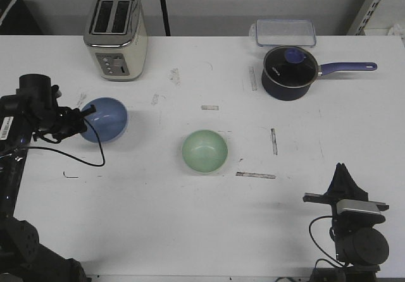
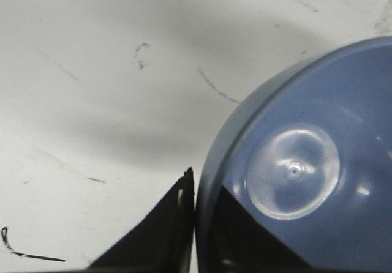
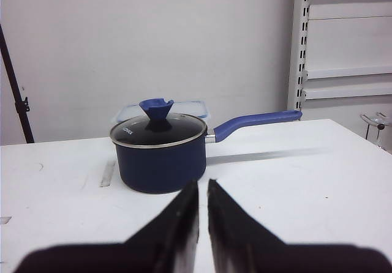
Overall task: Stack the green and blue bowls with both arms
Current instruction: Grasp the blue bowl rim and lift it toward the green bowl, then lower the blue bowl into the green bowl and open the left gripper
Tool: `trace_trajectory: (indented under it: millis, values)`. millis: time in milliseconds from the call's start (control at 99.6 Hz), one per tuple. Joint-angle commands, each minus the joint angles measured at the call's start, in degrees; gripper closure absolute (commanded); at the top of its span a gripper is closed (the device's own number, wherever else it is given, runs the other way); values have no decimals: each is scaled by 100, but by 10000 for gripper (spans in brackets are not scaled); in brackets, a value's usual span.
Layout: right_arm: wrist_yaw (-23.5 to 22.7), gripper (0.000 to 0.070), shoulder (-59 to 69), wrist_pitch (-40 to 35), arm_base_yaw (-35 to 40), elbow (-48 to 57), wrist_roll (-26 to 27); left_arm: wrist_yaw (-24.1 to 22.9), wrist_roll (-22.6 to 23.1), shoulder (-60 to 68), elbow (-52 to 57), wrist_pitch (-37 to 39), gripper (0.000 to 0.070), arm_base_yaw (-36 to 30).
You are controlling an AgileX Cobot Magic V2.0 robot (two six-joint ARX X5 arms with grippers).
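Observation:
The light blue bowl (image 1: 106, 119) is at the left of the white table (image 1: 158, 225). My left gripper (image 1: 86, 114) is shut on its left rim. In the left wrist view one finger (image 2: 165, 230) is outside the rim of the blue bowl (image 2: 306, 163) and the other is inside it, with my left gripper (image 2: 202, 187) closed across the wall. The pale green bowl (image 1: 204, 150) sits upright and alone at the table's middle. My right gripper (image 1: 342, 170) is near the front right, shut and empty, far from both bowls; it also shows in the right wrist view (image 3: 203, 184).
A cream toaster (image 1: 116, 35) stands at the back left. A dark navy saucepan (image 1: 288, 72) with lid and long handle is at the back right, with a clear lidded box (image 1: 285, 33) behind it. Tape strips (image 1: 255, 175) lie near the green bowl.

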Motion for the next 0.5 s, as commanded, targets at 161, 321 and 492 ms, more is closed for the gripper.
trace_trajectory:
  millis: [161, 321, 492]
  values:
    - [-9, 682, 2, 61, 7, 0, 68, 39, -341, 17, 595, -72, 699, -966]
    - [-9, 682, 2, 61, 7, 0, 70, 35, -592, 52, 595, 129, 699, -2013]
    - [-9, 682, 2, 61, 7, 0, 70, 37, -855, 181, 595, 710, 699, -3102]
